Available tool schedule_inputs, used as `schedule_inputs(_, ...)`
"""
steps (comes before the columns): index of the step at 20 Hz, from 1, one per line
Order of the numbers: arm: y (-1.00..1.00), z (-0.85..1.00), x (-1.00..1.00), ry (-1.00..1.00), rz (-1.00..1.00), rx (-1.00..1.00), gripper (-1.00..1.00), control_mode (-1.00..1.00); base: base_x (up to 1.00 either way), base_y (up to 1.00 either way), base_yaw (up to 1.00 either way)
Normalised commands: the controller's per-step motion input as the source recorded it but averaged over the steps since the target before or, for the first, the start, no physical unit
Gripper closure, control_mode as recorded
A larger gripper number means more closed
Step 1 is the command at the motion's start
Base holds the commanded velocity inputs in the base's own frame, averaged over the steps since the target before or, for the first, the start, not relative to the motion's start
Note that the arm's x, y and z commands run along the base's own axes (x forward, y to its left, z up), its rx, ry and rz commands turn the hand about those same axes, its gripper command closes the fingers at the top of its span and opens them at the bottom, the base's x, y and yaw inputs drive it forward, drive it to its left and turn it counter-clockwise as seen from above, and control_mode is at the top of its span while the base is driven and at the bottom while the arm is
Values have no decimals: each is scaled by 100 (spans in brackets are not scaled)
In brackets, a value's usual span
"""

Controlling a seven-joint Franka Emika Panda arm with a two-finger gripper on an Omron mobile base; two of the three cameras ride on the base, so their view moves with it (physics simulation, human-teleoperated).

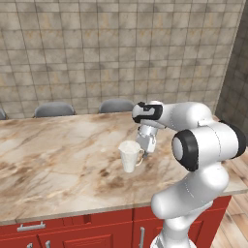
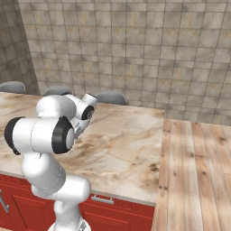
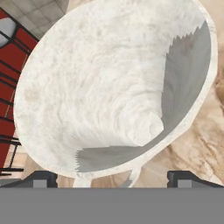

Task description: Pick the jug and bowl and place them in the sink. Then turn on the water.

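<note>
End effector (image 1: 147,149) is spread wide, right beside the jug (image 1: 130,156) at frame center on the bench (image 1: 58,160). Closing off-center could tip the jug.

Left base view taken from behind arm, aimed forward and down across marble counter (image 1: 58,160). Right base view taken likewise from other side; same counter (image 2: 122,144) and tiled wall (image 2: 135,49) shared. Hand view held very close above jug (image 3: 109,87), looking into it.
</note>
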Motion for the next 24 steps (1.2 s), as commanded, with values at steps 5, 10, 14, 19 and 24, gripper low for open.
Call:
schedule_inputs(5,0,0,0,0,0,0,-100,-100,0,0,0)
schedule_inputs(10,0,0,0,0,0,0,-100,-100,0,0,0)
schedule_inputs(14,0,0,0,0,0,0,100,-100,0,0,0)
schedule_inputs(19,0,0,0,0,0,0,100,-100,0,0,0)
schedule_inputs(24,0,0,0,0,0,0,100,-100,0,0,0)
